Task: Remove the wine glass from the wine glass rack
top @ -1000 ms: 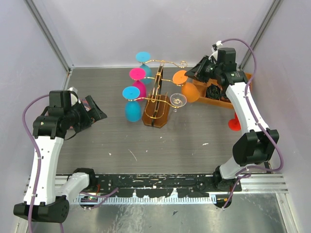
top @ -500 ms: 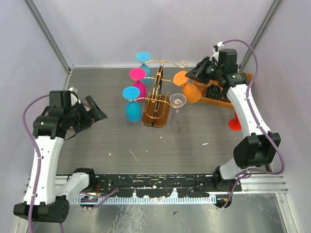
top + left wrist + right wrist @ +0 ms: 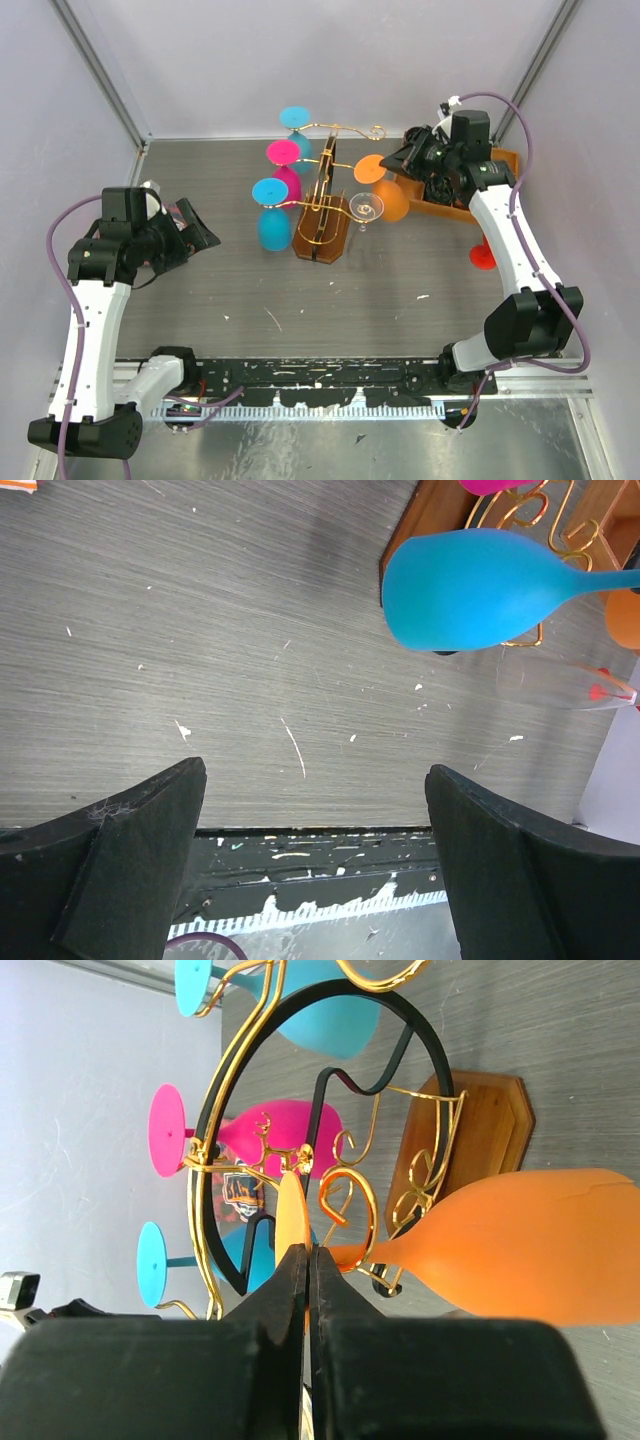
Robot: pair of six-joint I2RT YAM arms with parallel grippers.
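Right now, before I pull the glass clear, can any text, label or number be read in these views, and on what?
No legible text in any view.
Dark patch with pale marks, seen through the wine glass rack from the right wrist: too blurred to read.
Orange wine glass pinched in the right tool: no markings visible.

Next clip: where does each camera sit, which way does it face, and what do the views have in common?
Top external: above and behind the bases, looking down on the grey table; the left arm and right arm show, the upright gold wire rack mid-table.
Left wrist: on the left arm, facing the rack and a blue wine glass; the open left gripper frames the bottom.
Right wrist: faces the rack; the right gripper is shut on the orange wine glass's foot.
Shared: all three show the rack.
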